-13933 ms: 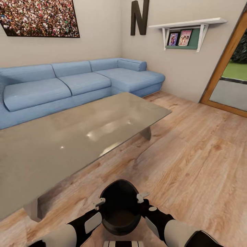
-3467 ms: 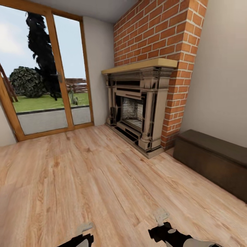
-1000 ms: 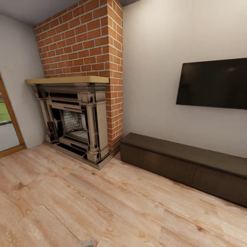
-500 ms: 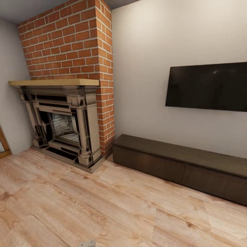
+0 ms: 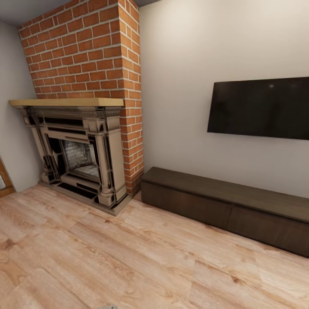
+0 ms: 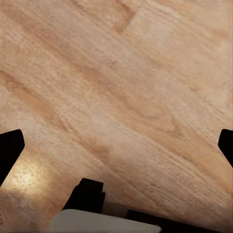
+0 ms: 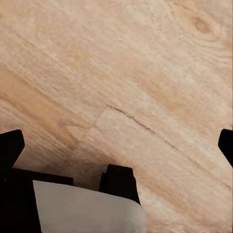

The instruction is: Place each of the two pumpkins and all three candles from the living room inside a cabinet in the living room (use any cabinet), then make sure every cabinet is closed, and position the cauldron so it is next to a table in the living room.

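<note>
You face a corner of the living room from the head view. A red brick chimney [image 5: 92,56] rises at the left, with an ornate beige-and-black fireplace [image 5: 75,150] set against it under a pale wooden mantel [image 5: 64,102]. Just beside the chimney's right edge, the cabinet [image 5: 227,206] runs long and low along the white wall [image 5: 193,47], its dark brown fronts flat and all flush, closed, its right end cut off by the frame edge. A black television [image 5: 259,107] hangs on the wall above it, well apart from its top. Between you and the cabinet lies a broad stretch of light wooden floor [image 5: 128,257], with open room across the whole width. At the far left a sliver of wooden door frame [image 5: 5,178] meets the floor. In the left wrist view, your left gripper [image 6: 116,150] hangs over floor planks, its dark fingertips [image 6: 9,148] far apart at the frame edges, jaws released with nothing between them. In the right wrist view, your right gripper [image 7: 116,145] is likewise spread wide over the floor, holding nothing.
</note>
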Controlling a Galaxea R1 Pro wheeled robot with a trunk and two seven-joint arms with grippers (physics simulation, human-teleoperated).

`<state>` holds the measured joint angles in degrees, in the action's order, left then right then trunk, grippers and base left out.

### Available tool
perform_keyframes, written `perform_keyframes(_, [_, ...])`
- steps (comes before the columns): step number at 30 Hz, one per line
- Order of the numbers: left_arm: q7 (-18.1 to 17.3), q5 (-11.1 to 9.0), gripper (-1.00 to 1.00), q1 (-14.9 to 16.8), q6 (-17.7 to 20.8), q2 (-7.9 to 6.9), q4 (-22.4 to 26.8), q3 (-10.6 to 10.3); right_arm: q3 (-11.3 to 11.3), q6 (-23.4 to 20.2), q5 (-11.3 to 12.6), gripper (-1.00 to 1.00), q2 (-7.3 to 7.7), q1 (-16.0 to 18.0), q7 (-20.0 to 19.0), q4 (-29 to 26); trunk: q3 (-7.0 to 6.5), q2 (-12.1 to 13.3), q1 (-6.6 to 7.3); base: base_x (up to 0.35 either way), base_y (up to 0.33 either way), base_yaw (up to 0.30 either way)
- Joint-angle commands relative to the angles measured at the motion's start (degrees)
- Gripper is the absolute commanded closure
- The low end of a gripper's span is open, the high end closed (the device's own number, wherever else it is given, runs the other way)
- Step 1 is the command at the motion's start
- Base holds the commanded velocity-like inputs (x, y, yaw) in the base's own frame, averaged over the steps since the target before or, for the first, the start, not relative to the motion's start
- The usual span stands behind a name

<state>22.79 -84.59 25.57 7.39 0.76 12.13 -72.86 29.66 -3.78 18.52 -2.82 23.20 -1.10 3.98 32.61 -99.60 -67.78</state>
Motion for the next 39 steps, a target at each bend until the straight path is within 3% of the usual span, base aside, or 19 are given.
perform_keyframes(1, [-0.01,0.01,-1.00,-0.01,0.00,0.01,0.00,0.00,-0.02,-0.41,0.01,-1.00,0.00,0.00,-0.02,-0.01,-0.09,0.41,0.23,0.000,0.000,0.000])
perform_keyframes(8, [-0.11,0.00,-1.00,0.00,-0.17,0.03,0.00,0.00,-0.04,-1.03,0.02,-1.00,0.08,0.00,-0.12,-0.02,-0.70,3.22,1.76,0.000,0.000,0.000])
perform_keyframes(20, [-0.13,-0.04,-1.00,0.00,-0.45,-0.34,-1.24,0.00,-0.10,-1.09,0.06,-1.00,0.22,0.00,-0.07,-0.02,0.40,3.22,1.76,0.104,0.000,0.000])
perform_keyframes(22, [-0.09,-0.05,-1.00,0.00,-0.45,-0.35,-2.83,0.02,-0.14,-1.05,1.86,-1.00,0.36,0.00,0.17,-0.04,0.58,3.22,1.76,0.324,0.000,0.000])
perform_keyframes(25, [0.06,-0.05,-1.00,0.01,-0.46,-0.43,-3.83,0.07,-0.04,-1.05,7.88,-1.00,0.49,0.00,1.39,-0.06,0.86,3.22,1.76,0.333,0.000,0.000])
perform_keyframes(27, [0.11,-0.05,-1.00,0.01,-0.57,-0.45,-4.45,0.08,0.01,-0.97,9.99,-1.00,0.52,0.00,2.85,-0.09,1.04,3.22,1.76,0.336,0.000,0.000])
perform_keyframes(31, [0.14,-0.07,-1.00,0.01,-0.75,-0.49,-5.00,0.09,0.04,-0.76,11.25,-1.00,0.56,0.00,3.98,-0.11,1.41,3.22,1.76,0.337,0.000,0.000])
perform_keyframes(39, [0.14,-0.13,-1.00,0.01,-0.80,-0.50,-5.18,0.09,-0.03,-0.47,11.60,-1.00,0.76,0.00,6.85,-0.11,2.15,3.22,1.76,0.337,0.000,0.000])
